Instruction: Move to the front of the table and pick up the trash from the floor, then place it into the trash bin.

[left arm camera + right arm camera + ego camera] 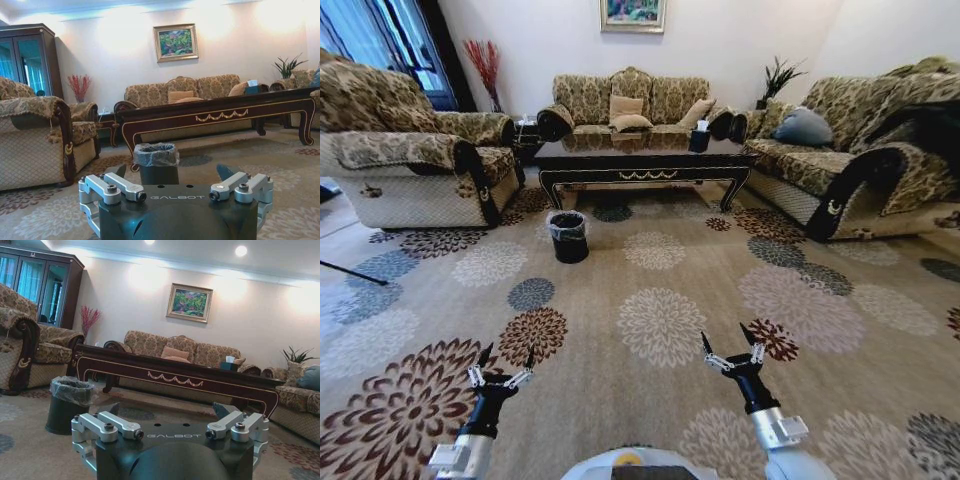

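Two end effectors are held low over the patterned carpet (660, 300), well short of the counter (645, 158): the left end effector (504, 362) and the right end effector (732, 350), each with its fingers spread apart and nothing between them. A wide stretch of open carpet lies between them and the counter's near edge. The counter is flanked by a sofa (410, 160) on the left and a sofa (860, 150) on the right, with a third sofa (630, 100) behind it. The trash bin (568, 236) stands on the carpet just in front of the counter's left end, apart from its leg. From the left wrist view, the bin's bag-lined rim is seen directly ahead; its contents cannot be told. From the right wrist view, a cabinet (35, 285) and a framed picture (189, 302) are shown beyond the counter. No trash on the floor can be made out with certainty.
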{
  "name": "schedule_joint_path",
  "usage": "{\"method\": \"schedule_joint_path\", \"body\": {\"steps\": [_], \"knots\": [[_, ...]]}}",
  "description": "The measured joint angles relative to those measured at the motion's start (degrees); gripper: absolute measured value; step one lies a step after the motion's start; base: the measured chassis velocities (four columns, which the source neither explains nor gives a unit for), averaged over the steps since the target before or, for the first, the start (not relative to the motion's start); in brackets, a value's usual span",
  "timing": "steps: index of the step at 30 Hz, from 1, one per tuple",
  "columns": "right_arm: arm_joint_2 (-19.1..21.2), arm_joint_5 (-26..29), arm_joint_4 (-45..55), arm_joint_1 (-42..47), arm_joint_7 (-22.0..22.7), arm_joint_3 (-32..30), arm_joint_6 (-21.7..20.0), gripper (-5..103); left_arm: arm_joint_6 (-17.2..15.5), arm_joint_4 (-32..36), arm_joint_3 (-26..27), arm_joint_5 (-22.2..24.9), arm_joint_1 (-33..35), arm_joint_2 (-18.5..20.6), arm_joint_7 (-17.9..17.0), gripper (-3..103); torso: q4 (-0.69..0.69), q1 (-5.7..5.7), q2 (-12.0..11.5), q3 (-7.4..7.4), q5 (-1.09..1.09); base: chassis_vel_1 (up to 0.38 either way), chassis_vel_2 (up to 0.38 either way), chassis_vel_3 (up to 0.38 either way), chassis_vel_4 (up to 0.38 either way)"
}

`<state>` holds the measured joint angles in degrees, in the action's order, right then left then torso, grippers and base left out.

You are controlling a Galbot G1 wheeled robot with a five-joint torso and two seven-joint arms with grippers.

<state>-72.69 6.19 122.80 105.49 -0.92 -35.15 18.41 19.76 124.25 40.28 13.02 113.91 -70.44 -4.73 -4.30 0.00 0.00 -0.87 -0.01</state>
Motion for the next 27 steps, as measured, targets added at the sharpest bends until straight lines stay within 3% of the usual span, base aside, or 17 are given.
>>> {"method": "schedule_joint_path", "body": {"steps": [14,27], "knots": [[-0.01,0.0,0.0,0.04,0.0,0.0,0.0,100,0.0,0.0,0.0,0.0,0.02,0.0,0.0,100,-0.01,-0.01,0.01,0.03,0.0,0.126,-0.125,-0.128,0.13],[0.0,0.0,0.0,0.0,0.0,0.0,0.0,100,0.0,0.0,-0.01,0.0,0.0,0.0,0.0,100,-0.01,0.0,0.0,0.0,0.01,0.012,0.027,-0.005,-0.015]]}}
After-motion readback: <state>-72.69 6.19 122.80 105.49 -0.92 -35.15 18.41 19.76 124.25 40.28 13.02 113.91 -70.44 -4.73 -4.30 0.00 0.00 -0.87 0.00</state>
